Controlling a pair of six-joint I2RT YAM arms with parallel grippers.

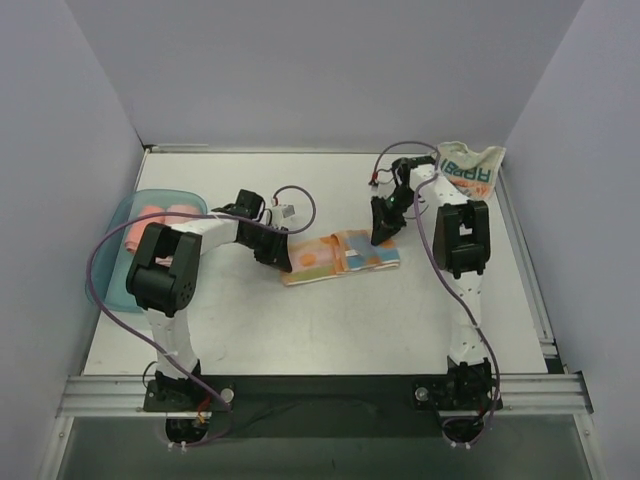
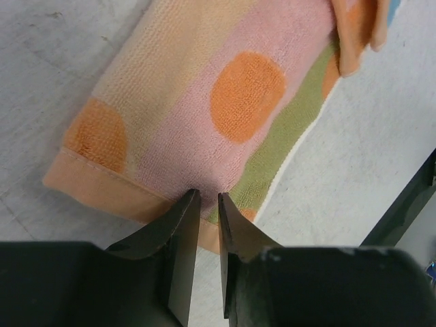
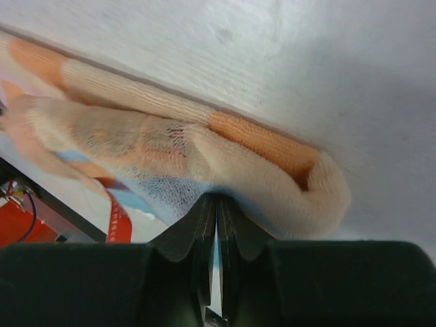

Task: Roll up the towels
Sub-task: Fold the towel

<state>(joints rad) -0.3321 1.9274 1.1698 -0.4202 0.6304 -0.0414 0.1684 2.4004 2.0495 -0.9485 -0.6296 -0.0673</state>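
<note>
- our left hand [image 2: 206, 197] meets the orange hem of the striped towel [image 2: 225, 102], jaws a narrow slit apart; we cannot tell whether cloth is pinched.
- our right hand [image 3: 216, 199] is closed tight, its tips against the towel's folded-over other end.
- the towel lies on the worktop [image 1: 330, 330] between both hands.

The pastel striped terry-cloth towel with orange dots [image 2: 225, 116] is soft, looped and matt, its edge band flat-woven. Under the towel, the white table [image 2: 381, 136] looks matt and faintly scuffed. At the towel's edge, the black plastic left gripper [image 2: 208, 195] is smooth and dull.
</note>
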